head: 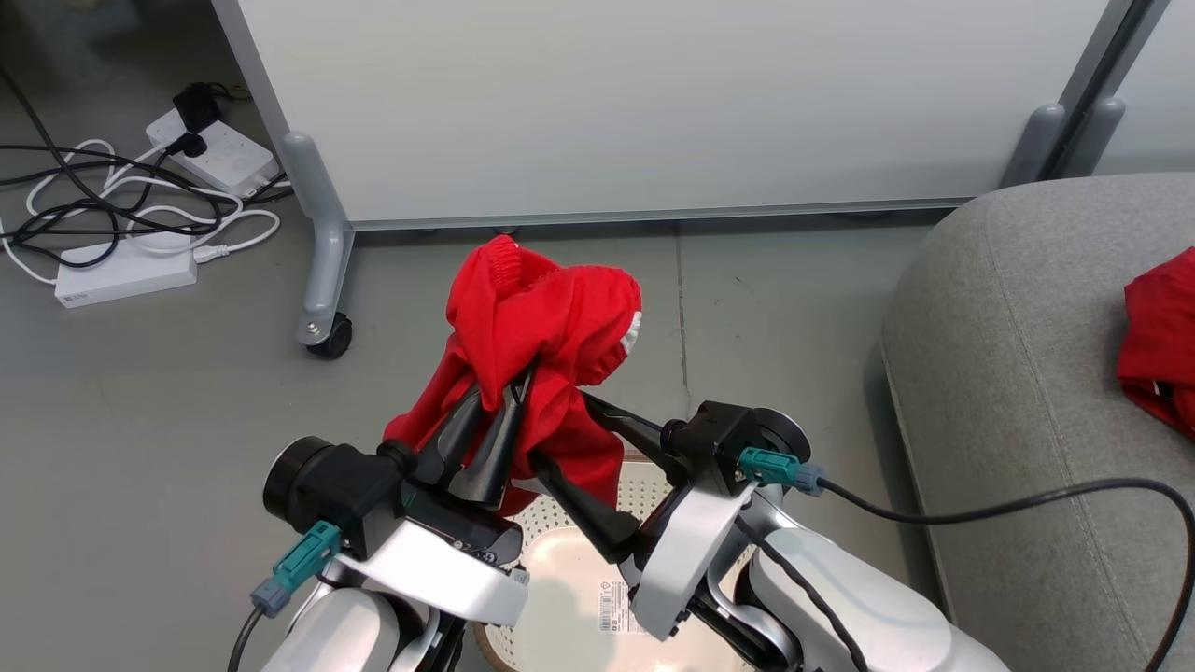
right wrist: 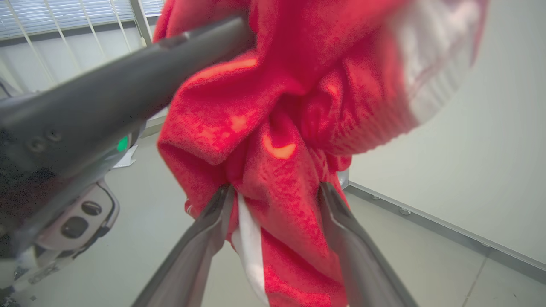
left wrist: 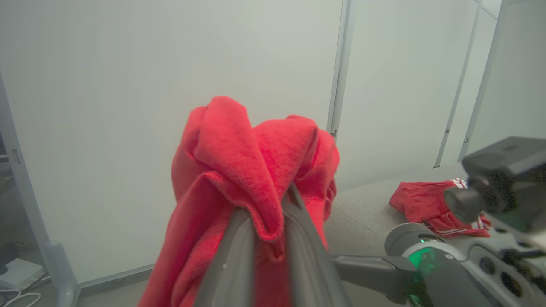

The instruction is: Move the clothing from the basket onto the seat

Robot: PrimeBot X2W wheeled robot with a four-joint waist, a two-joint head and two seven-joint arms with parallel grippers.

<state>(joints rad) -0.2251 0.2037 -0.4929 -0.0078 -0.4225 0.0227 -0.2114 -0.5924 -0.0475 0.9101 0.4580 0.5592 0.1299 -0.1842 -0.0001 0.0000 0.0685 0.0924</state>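
My left gripper [head: 512,387] is shut on a bunched piece of red clothing [head: 541,317], which it holds up above the cream-white basket [head: 560,569]. The fabric drapes over and below the left gripper's fingertips [left wrist: 266,209]. My right gripper [head: 560,434] is open, one finger on each side of the hanging part of the clothing [right wrist: 281,170], where a white stripe shows. The right gripper's fingers [right wrist: 213,221] stand apart around that cloth. The grey seat [head: 1018,373] lies to the right of the basket, apart from both grippers.
Another red garment [head: 1158,336] lies on the seat, with white stripe trim in the left wrist view [left wrist: 431,202]. A white partition on a castor foot [head: 325,331] stands behind the basket. Power strips and tangled cables [head: 121,271] lie on the floor at far left.
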